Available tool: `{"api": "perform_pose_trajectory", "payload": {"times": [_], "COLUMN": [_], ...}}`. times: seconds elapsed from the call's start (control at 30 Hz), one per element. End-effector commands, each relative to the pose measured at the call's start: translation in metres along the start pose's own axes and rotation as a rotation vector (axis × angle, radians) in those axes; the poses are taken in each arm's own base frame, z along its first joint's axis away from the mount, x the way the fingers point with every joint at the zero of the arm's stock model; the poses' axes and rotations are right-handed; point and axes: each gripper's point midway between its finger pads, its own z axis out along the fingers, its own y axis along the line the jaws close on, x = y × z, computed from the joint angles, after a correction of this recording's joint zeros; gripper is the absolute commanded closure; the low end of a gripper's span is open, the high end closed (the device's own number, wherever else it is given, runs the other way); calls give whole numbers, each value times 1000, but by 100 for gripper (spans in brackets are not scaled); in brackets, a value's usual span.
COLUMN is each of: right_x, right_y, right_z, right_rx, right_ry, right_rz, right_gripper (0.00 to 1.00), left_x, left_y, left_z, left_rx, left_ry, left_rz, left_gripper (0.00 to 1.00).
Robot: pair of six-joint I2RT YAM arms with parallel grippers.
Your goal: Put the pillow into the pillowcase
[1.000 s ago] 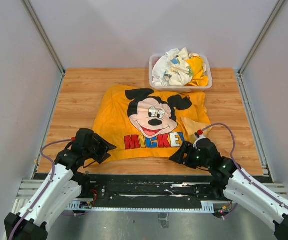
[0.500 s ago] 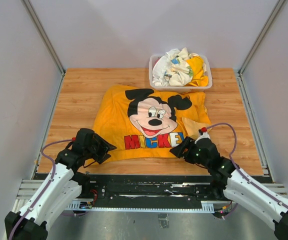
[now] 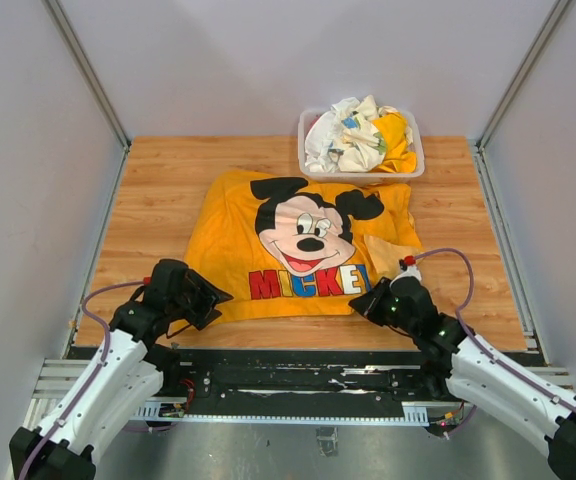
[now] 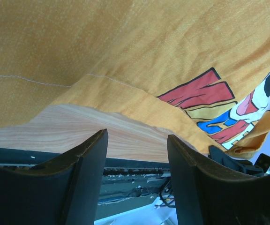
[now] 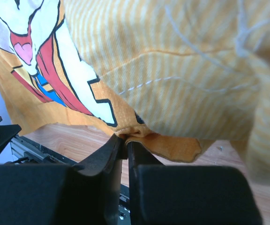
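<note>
The orange pillowcase (image 3: 308, 240) with the Mickey face lies flat on the wooden table (image 3: 158, 200). My right gripper (image 3: 363, 299) is at its near right corner, shut on a pinch of the orange hem (image 5: 139, 133); striped lighter fabric (image 5: 182, 75) hangs above the fingers. My left gripper (image 3: 215, 297) stands open at the near left corner, with the pillowcase (image 4: 125, 51) draped just above its fingertips (image 4: 102, 138) and only bare wood between them. The pillow is out of view.
A clear plastic bin (image 3: 310, 160) holding several crumpled white and yellow cloths (image 3: 358, 135) stands at the back right, just behind the pillowcase. The black rail (image 3: 298, 375) runs along the table's near edge. Grey walls close in left and right.
My right gripper has slid a little toward the pillowcase's near right corner and closed on its hem. The left arm has not moved.
</note>
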Motion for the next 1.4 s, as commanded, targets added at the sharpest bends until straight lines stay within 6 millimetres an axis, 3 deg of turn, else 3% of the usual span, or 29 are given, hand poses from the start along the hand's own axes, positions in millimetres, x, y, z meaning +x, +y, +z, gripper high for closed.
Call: {"api": "perform_pose_trajectory", "payload": {"times": [0.0, 0.27, 0.57, 0.77, 1.03, 1.37], "right_x": [-11, -45, -42, -51, -66, -82], "right_y": [13, 57, 81, 102, 139, 171], "right_z": [-8, -38, -25, -23, -27, -45], "right_rx": [-22, -95, -141, -170, -241, -307], "right_ry": [-39, -104, -48, -47, -53, -71], "right_rz": [-34, -105, -119, -131, -161, -190], "right_gripper": [98, 99, 99, 99, 99, 99], "left_x": [2, 4, 21, 24, 25, -1], "left_y": [0, 3, 34, 27, 32, 15], "left_z": [-3, -11, 9, 22, 33, 35], "left_rx": [11, 30, -10, 34, -19, 17], "left_ry": [-1, -9, 55, 61, 26, -126], "left_rz": [-12, -66, -99, -118, -78, -129], "left_gripper": [42, 42, 40, 37, 37, 36]}}
